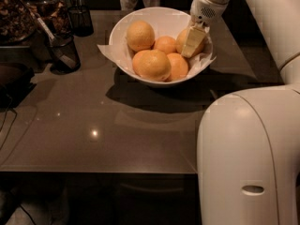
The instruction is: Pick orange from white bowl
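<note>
Now, orange [181,38] partly behind pincer [193,42], right side of white bowl [157,14].

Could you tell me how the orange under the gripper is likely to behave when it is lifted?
The gripper sits over the orange near the rim of the bowl. Round and smooth, it may slip or roll. It seems to rest against neighbouring fruit, which may shift once it lifts.
</note>
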Available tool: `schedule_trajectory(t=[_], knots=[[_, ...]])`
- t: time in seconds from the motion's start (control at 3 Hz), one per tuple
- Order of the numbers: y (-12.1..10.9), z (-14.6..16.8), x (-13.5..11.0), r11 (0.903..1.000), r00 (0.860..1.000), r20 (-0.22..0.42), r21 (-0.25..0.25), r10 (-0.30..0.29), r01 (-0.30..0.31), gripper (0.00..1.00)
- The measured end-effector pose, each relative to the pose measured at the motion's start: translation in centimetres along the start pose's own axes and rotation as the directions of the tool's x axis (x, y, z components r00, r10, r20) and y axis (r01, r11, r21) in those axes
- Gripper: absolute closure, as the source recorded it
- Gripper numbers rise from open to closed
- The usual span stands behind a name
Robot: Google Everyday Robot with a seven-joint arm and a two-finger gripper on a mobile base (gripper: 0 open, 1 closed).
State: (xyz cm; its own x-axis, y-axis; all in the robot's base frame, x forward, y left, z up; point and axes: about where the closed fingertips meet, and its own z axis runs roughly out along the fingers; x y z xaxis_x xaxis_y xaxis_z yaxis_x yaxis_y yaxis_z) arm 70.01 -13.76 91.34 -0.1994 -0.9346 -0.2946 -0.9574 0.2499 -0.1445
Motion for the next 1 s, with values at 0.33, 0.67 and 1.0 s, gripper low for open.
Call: schedule_trajectory(t=[0.33,0.67,1.0], knots=[[0.0,0.0,0.0,1.0000,1.000,0.000,0.000,0.000,0.000,0.99],[-0.5,-1.3,-0.8,0.9987,1.000,0.013,0.046,0.021,-0.021,1.00],[-0.1,-3.8,-2.0,0.9960,1.000,0.022,0.089,0.004,-0.006,1.00]])
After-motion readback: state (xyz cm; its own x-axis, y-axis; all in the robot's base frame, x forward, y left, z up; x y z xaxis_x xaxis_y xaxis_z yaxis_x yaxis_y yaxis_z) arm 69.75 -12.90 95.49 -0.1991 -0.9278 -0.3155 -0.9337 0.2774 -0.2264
